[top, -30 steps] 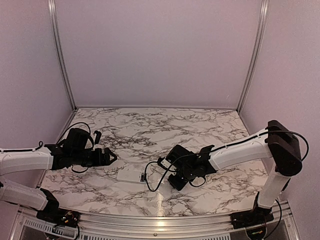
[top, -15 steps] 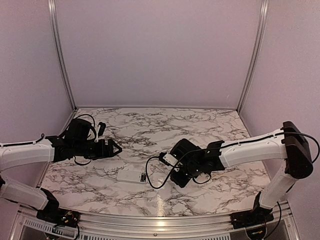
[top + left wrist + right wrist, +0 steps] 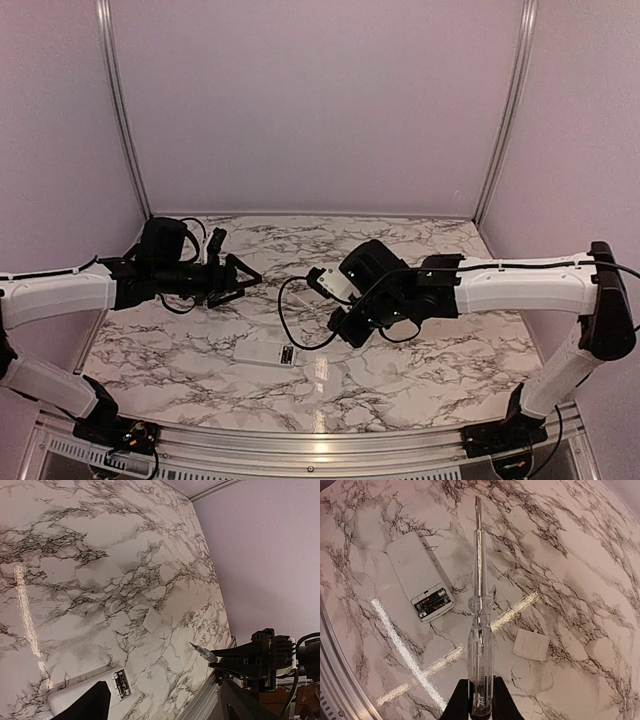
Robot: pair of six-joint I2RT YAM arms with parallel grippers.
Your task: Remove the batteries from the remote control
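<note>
Can't read the label (image 3: 432, 602) in the dark open end of the flat white remote control (image 3: 417, 575) lying on the tabletop (image 3: 580, 555), right tool (image 3: 480, 700) clamped on a clear screwdriver (image 3: 479, 605), left tool (image 3: 238, 282) spread apart.

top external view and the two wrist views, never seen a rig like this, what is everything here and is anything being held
The machine is two white robot arms bolted at the near edge of a marble-patterned table. The top external view looks down from above and behind them. Each wrist view comes from a camera riding on one arm's wrist. On the table lie a flat white rectangular remote control, its dark battery recess uncovered at one end, and a small white squarish cover lying apart from it. The right end effector is shut on a long clear-handled screwdriver. The left end effector is open and holds nothing.
</note>
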